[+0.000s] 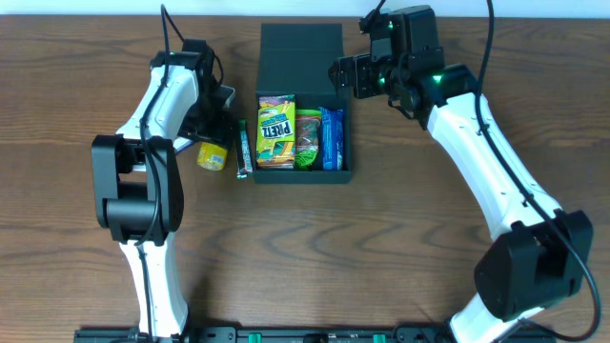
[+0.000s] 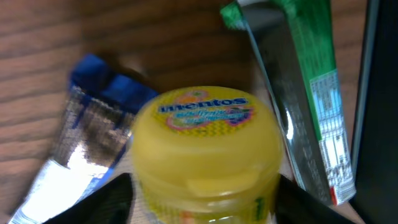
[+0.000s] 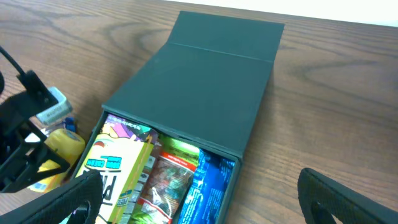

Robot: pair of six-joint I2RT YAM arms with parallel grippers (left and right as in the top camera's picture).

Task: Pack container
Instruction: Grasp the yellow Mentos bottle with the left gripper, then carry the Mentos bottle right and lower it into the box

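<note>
As the open container toward the bench's far edge is judged stiff and light, its lid edge is favoured for grasping; right end effector is spread apart, left end effector flanks a yellow tub, whether clamped cannot be told

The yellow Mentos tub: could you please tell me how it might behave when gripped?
The Mentos tub looks like rigid plastic, so it probably won't crush. Its rounded, glossy sides may slip in a grip or roll if nudged.

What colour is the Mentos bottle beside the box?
The Mentos bottle is yellow, lid included; left wrist view shows it best.
</note>
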